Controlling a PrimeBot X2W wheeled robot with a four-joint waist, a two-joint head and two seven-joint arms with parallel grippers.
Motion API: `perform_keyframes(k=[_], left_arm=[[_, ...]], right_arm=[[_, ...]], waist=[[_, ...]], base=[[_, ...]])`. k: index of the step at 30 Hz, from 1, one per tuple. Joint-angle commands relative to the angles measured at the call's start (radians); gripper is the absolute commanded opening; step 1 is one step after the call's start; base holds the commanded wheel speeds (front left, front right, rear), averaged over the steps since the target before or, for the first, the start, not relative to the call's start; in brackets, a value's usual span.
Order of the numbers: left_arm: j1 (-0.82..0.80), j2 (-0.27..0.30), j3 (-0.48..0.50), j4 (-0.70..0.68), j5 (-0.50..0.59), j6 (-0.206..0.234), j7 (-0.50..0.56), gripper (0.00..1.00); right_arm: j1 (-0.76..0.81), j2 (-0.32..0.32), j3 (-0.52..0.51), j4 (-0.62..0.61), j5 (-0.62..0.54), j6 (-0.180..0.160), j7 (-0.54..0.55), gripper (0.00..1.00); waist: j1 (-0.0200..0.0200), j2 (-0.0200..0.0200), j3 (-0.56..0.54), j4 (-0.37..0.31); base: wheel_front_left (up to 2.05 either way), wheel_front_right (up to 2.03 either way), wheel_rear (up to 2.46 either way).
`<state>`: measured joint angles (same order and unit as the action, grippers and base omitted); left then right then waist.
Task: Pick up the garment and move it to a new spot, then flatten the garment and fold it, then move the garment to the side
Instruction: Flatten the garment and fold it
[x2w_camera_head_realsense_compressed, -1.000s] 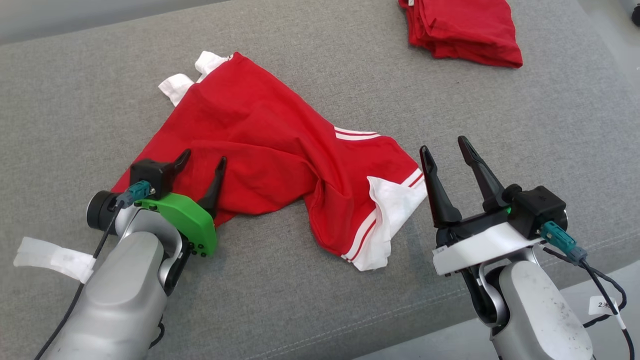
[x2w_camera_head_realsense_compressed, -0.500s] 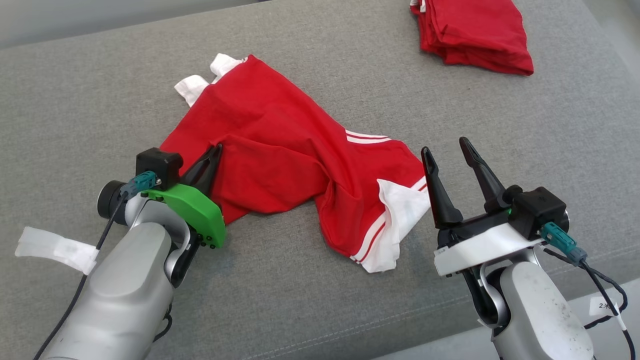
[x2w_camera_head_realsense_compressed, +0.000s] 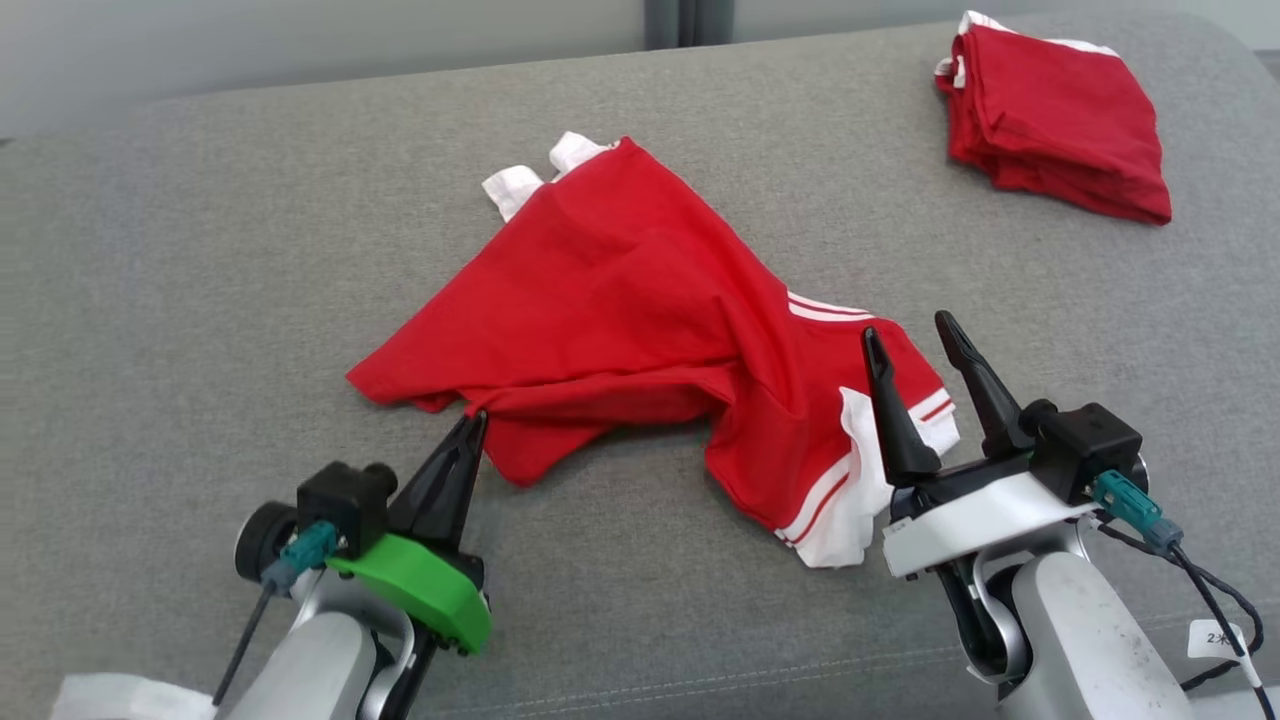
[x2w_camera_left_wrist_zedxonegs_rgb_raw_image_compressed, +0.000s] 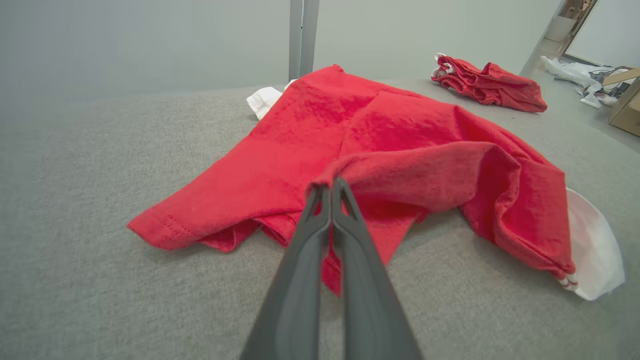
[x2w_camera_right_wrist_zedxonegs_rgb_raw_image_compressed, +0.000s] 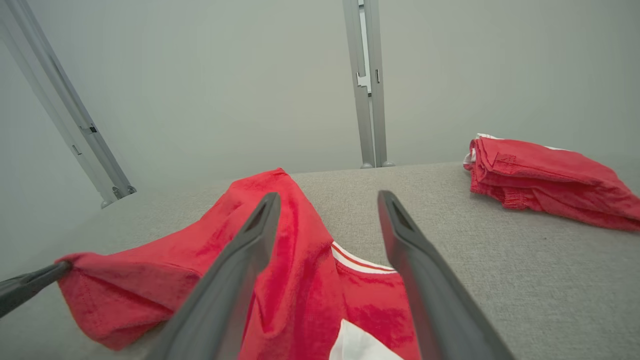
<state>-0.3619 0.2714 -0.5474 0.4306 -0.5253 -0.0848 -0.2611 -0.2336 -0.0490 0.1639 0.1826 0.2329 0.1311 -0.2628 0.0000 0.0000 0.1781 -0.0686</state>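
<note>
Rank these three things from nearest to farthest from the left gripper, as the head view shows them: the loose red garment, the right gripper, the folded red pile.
1. Loose red garment: touching, its near edge pinched in the shut left gripper.
2. Right gripper: to the right, open, by the garment's white end.
3. Folded red pile: far back on the right.

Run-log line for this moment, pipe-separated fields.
phase: pick-up | left gripper: shut on crumpled red-and-white garment, near edge | right gripper: open, over its right end | folded red garment: far right
</note>
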Motion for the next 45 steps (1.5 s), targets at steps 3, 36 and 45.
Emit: perform_keyframes(k=[3,36,45], left_arm=[[0.082,0.011,0.007,-0.066,0.011,0.020,-0.004,0.00],[0.187,0.003,0.040,-0.071,0.006,0.040,-0.003,1.00],[0.102,0.031,0.112,-0.047,0.017,0.033,-0.004,1.00]], right_arm=[[0.019,-0.003,-0.008,0.005,0.000,-0.001,-0.004,1.00],[0.007,-0.003,-0.008,0.019,-0.009,-0.001,-0.004,1.00],[-0.001,-0.003,-0.010,0.018,-0.014,-0.001,-0.004,1.00]], waist=[[0.0000,0.0000,-0.044,0.066],[0.0000,0.0000,-0.043,0.113],[0.0000,0.0000,-0.025,0.054]], base=[[0.00,0.00,0.00],[0.00,0.00,0.00],[0.00,0.00,0.00]])
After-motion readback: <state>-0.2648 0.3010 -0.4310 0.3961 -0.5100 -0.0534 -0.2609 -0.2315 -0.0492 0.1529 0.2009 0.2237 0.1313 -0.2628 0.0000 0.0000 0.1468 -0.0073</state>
